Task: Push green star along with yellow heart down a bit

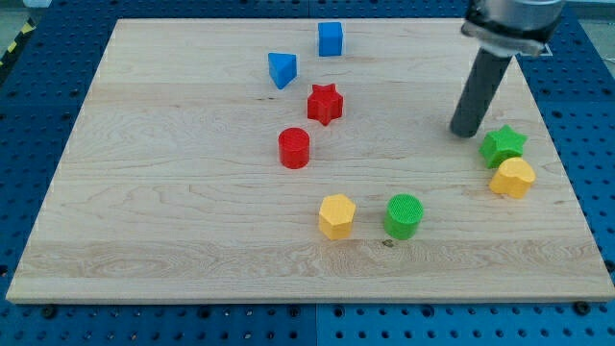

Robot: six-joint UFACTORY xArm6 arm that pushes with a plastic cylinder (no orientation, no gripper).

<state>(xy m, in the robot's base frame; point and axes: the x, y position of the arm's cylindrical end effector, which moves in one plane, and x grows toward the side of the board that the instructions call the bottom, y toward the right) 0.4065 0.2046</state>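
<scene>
The green star (pixel 504 145) lies near the board's right edge. The yellow heart (pixel 512 178) sits just below it, touching or nearly touching it. My tip (pixel 466 132) is down on the board, a little to the upper left of the green star, with a small gap between them. The dark rod rises from it toward the view's top right.
A yellow hexagon (pixel 337 215) and a green cylinder (pixel 404 215) lie at lower middle. A red cylinder (pixel 294 148), a red star (pixel 325 104), a blue triangle (pixel 282 69) and a blue cube (pixel 331 38) lie at upper middle. The wooden board's right edge (pixel 567 183) is close to the heart.
</scene>
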